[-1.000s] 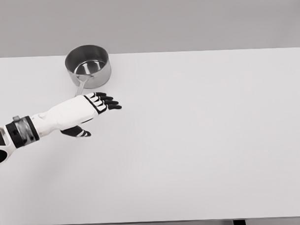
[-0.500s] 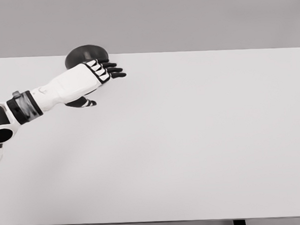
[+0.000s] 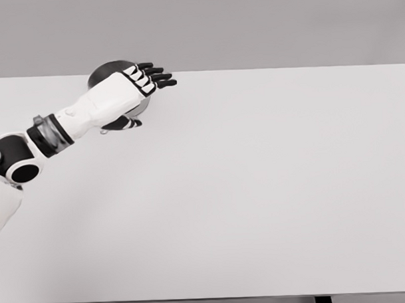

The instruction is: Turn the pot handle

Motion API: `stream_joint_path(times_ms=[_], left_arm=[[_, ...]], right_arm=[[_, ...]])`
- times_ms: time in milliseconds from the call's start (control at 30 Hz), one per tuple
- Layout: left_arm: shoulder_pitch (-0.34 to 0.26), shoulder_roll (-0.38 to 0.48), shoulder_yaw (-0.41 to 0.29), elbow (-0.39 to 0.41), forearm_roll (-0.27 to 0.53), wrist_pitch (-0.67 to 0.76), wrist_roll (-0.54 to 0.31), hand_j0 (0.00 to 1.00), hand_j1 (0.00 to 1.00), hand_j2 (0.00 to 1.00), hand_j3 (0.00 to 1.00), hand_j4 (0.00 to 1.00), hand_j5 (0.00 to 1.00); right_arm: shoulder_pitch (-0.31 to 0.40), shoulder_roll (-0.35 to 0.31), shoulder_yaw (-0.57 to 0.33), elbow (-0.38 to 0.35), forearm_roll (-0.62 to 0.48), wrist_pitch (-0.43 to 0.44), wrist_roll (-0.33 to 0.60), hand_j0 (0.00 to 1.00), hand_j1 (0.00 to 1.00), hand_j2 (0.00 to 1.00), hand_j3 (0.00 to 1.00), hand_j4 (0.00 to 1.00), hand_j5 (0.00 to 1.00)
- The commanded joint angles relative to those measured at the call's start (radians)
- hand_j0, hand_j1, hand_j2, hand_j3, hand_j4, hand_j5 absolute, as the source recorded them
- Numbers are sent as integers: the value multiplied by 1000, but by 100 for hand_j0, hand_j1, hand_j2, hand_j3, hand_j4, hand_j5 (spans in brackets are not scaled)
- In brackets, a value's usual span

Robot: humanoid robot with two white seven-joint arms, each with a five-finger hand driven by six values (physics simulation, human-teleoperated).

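Steel pot [image 3: 101,74] sits mostly hidden behind the left hand [image 3: 124,93], fingers [image 3: 157,76] extended and empty.

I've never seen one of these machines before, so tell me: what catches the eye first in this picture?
A white robot arm reaches in from the left, and its left hand with black, spread fingers is held over a shiny round metal pot at the far left of the table, hiding most of it. The handle cannot be made out clearly. The wide white table fills nearly all the rest of the view.
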Motion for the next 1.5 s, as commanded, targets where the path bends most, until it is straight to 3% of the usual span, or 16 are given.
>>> stream_joint_path(times_ms=[0, 67, 167, 233, 333, 500, 700, 833, 1467], left_arm=[[-2, -59, -2, 33, -92, 1, 14, 100, 100, 100, 100, 100, 100], [-5, -69, 2, 36, -108, 1, 14, 100, 100, 100, 100, 100, 100], [-23, -80, 0, 118, -112, 1, 14, 100, 100, 100, 100, 100, 100], [-34, -88, 2, 130, -166, 1, 12, 100, 100, 100, 100, 100, 100], [-61, -117, 5, 217, -186, 1, 14, 100, 100, 100, 100, 100, 100], [-75, -131, 5, 246, -211, 1, 15, 100, 100, 100, 100, 100, 100], [-78, -116, 12, 269, -218, 1, 15, 100, 100, 100, 100, 100, 100], [-78, -116, 69, 282, -273, 1, 17, 100, 100, 100, 100, 100, 100], [-67, -45, 86, 283, -275, 1, 15, 100, 100, 100, 100, 100, 100]], right_arm=[[0, 0, 0, 0, 0, 0, 0, 100, 100, 100, 100, 100, 100], [2, 0, 0, 0, 0, 0, 0, 100, 100, 100, 100, 100, 100], [0, 0, 0, 0, 0, 0, 0, 100, 100, 100, 100, 100, 100], [0, 0, 0, 0, 0, 0, 0, 100, 100, 100, 100, 100, 100], [0, 0, 0, 0, 0, 0, 0, 100, 100, 100, 100, 100, 100], [2, 0, 0, 0, 0, 0, 0, 100, 100, 100, 100, 100, 100], [2, 0, 0, 0, 0, 0, 0, 100, 100, 100, 100, 100, 100], [0, 0, 0, 0, 0, 0, 0, 100, 100, 100, 100, 100, 100], [0, 0, 0, 0, 0, 0, 0, 100, 100, 100, 100, 100, 100]])
